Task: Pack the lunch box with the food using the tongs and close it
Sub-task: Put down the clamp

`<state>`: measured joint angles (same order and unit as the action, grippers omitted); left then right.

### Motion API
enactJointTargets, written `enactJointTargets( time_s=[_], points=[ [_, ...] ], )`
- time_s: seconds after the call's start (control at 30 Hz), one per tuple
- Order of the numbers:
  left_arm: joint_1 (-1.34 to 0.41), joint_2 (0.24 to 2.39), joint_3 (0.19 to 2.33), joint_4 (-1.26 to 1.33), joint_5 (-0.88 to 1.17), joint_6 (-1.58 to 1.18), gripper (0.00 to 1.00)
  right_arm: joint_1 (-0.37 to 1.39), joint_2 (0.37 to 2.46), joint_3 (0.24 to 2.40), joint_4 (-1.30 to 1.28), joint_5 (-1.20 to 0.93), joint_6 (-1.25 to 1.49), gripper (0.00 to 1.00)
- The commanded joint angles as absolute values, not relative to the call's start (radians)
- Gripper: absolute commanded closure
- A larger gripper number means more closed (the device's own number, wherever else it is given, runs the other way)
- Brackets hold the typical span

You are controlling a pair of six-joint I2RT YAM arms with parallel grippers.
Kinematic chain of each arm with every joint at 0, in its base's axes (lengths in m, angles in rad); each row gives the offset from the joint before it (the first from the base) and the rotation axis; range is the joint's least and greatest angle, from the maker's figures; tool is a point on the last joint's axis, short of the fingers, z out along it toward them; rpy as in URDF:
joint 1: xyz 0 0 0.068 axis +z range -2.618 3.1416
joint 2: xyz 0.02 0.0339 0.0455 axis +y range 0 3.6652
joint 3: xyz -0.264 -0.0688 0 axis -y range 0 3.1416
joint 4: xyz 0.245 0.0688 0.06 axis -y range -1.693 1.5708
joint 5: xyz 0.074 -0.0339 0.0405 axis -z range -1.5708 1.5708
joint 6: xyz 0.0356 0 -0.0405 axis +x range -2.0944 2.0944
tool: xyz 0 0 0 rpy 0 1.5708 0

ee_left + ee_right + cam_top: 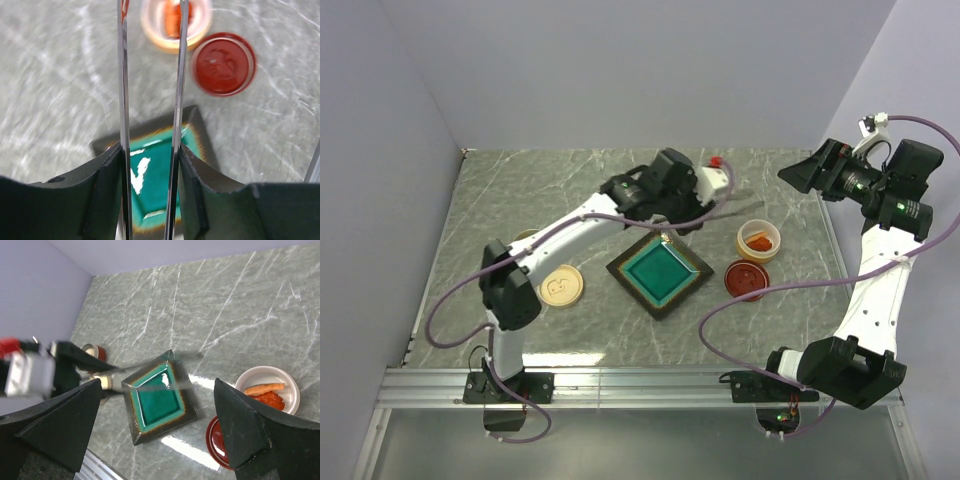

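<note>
Altogether, one tongs (123, 100), one dish (658, 272), two cups, one red lid (747, 277), one cream lid (561, 286) show.

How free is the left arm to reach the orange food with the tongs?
Probably yes: the tongs, held in the left gripper, point toward the food in the open cup, lid off beside it, with nothing between.

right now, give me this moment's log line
left fingers: shut on tongs | tongs: above green dish, tips toward food cup | right fingers: open, empty
</note>
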<state>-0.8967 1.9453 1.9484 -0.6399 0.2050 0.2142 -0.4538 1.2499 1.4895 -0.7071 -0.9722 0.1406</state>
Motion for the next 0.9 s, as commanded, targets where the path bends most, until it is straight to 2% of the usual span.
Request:
enactJointTargets(
  time_s=[0.0, 0.23, 0.47, 0.6, 0.87],
  points=[
    [-0.810, 1.821, 1.890, -0.623, 0.255, 0.155, 0.52, -0.431, 1.241, 1.531, -0.715, -0.980, 0.130, 0.00],
    [-0.626, 1.652, 1.751, -0.672, 0.336, 0.153, 0.52, -0.379, 1.238, 1.513, -0.724, -0.922, 0.097, 0.00],
    [-0.588, 1.483, 1.481, -0.702, 0.459, 0.363, 0.51, -0.371, 1.239, 1.506, -0.729, -0.919, 0.092, 0.00],
    [-0.587, 1.471, 1.401, -0.749, 0.506, 0.469, 0.50, -0.368, 1.238, 1.511, -0.735, -0.922, 0.092, 0.00],
    [-0.588, 1.569, 1.385, -0.764, 0.548, 0.594, 0.48, -0.362, 1.232, 1.490, -0.738, -0.916, 0.077, 0.00]
  ],
)
